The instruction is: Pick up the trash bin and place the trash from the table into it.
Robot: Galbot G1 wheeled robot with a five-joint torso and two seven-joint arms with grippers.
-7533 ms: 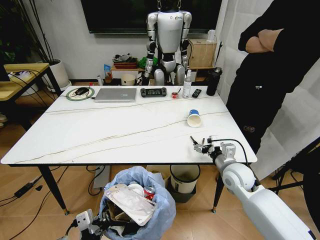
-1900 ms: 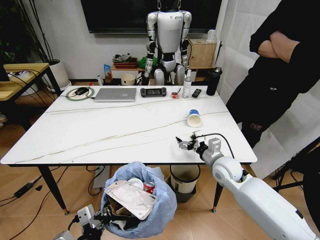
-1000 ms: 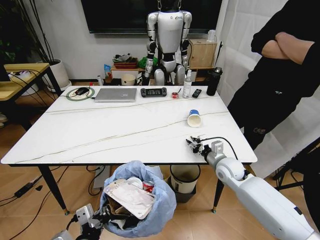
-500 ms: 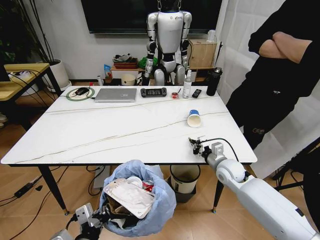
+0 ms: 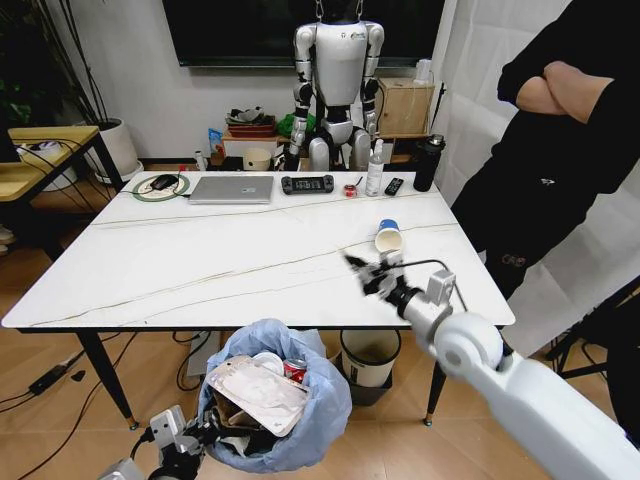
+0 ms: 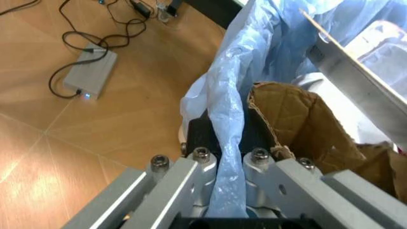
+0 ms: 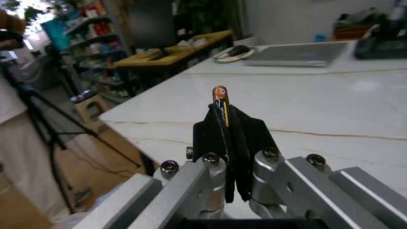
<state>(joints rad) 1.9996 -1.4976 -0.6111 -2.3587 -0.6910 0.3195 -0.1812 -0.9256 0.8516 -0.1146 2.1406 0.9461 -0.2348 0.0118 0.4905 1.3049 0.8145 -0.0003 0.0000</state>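
Note:
The trash bin [image 5: 290, 415], lined with a crinkled light-blue bag, hangs low in front of the table's [image 5: 200, 270] near edge. It holds a white packet, a red can and torn cardboard [image 6: 299, 124]. My left gripper [image 5: 190, 443] is beside it, shut on the bag's rim [image 6: 224, 119], which runs between the fingers [image 6: 202, 167]. My right gripper [image 5: 368, 270] hovers over the table's right side, shut on a thin dark wrapper [image 7: 224, 129] with a yellow stripe and an orange tip. A blue-white paper cup [image 5: 388, 236] lies on its side just beyond that gripper.
A silver laptop [image 5: 231, 189], a black game controller [image 5: 306, 184], a bottle [image 5: 374, 168] and a remote line the table's far edge. A cream bin [image 5: 368, 358] stands under the table. A person [image 5: 560, 150] stands at the right, a yellow desk [image 5: 40, 150] at the left.
My right gripper has risen and moved left and farther over the table with the dark wrapper in it. The bin and my left gripper have stayed in place.

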